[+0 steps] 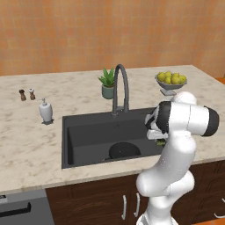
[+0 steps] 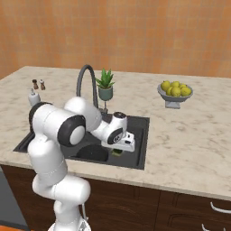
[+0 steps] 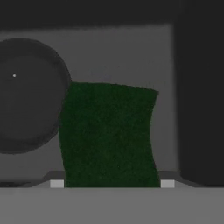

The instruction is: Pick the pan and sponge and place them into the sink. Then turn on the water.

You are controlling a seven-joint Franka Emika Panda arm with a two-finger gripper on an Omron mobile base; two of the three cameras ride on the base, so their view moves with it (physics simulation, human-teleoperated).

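Note:
The sponge (image 3: 109, 135), a dark green block, sits between my two fingertips, and my gripper (image 3: 112, 183) is shut on it. It hangs low inside the right part of the dark sink (image 1: 88, 132), where a bit of green sponge (image 2: 117, 153) peeks out under the hand (image 2: 121, 143). The black round pan (image 1: 124, 150) lies on the sink floor near the front, left of the sponge; in the hand view the pan (image 3: 26, 96) is the dark disc at left. Its handle is hard to make out. No water runs from the arched faucet (image 1: 120, 85).
A potted plant (image 1: 107, 83) stands behind the faucet and a bowl of lemons (image 1: 171, 81) at the back right. A soap dispenser (image 1: 46, 110) and two small shakers (image 1: 27, 94) are left of the sink. My forearm (image 1: 186, 118) reaches over the sink.

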